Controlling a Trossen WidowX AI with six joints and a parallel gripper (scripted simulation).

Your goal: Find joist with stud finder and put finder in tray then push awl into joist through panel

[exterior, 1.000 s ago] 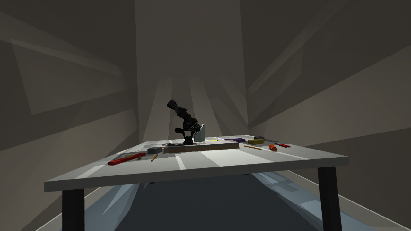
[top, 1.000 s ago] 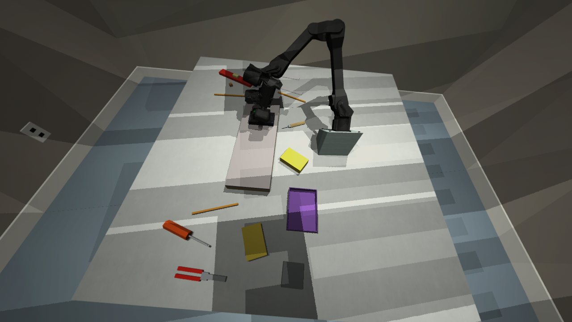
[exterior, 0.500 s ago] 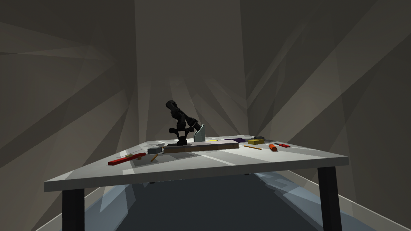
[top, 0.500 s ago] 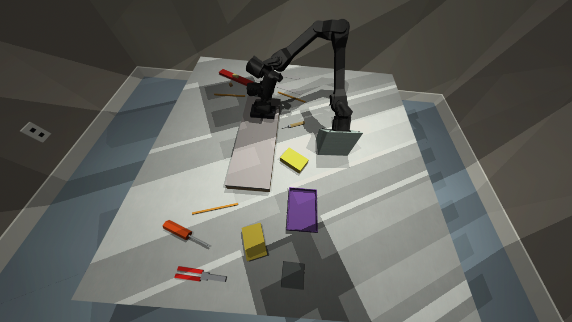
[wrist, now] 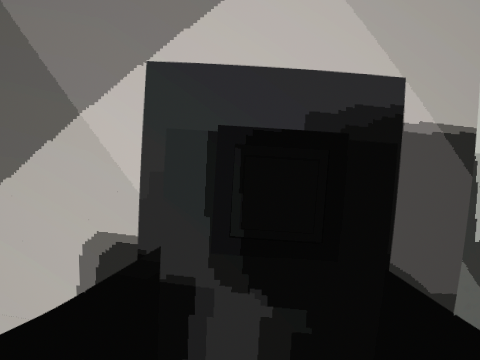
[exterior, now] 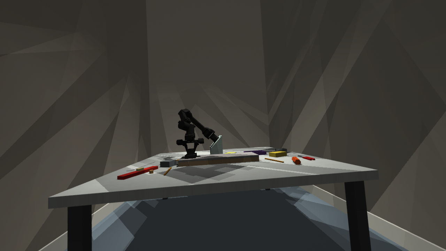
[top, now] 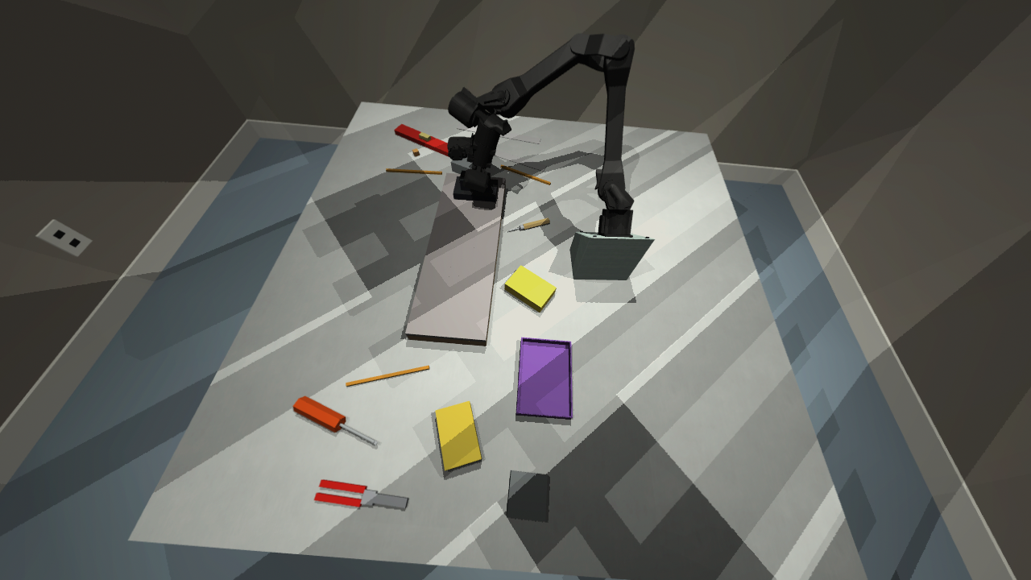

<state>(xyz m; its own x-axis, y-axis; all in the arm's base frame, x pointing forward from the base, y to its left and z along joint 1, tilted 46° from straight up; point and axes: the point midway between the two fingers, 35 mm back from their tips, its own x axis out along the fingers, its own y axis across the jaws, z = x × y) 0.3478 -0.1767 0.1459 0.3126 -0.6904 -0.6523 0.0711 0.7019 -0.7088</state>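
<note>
Over the far end of the floor panel, the hand stands part-open, clamped on the dark stud finder, its square window unlit and lower part lost in shadow.

Walls: dim brown, banded with shadow.
Pale table on dark legs; blue floor; white outlet at left.

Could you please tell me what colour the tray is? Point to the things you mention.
The tray (top: 544,379) (exterior: 259,152) is purple, seen best in the top view.
</note>
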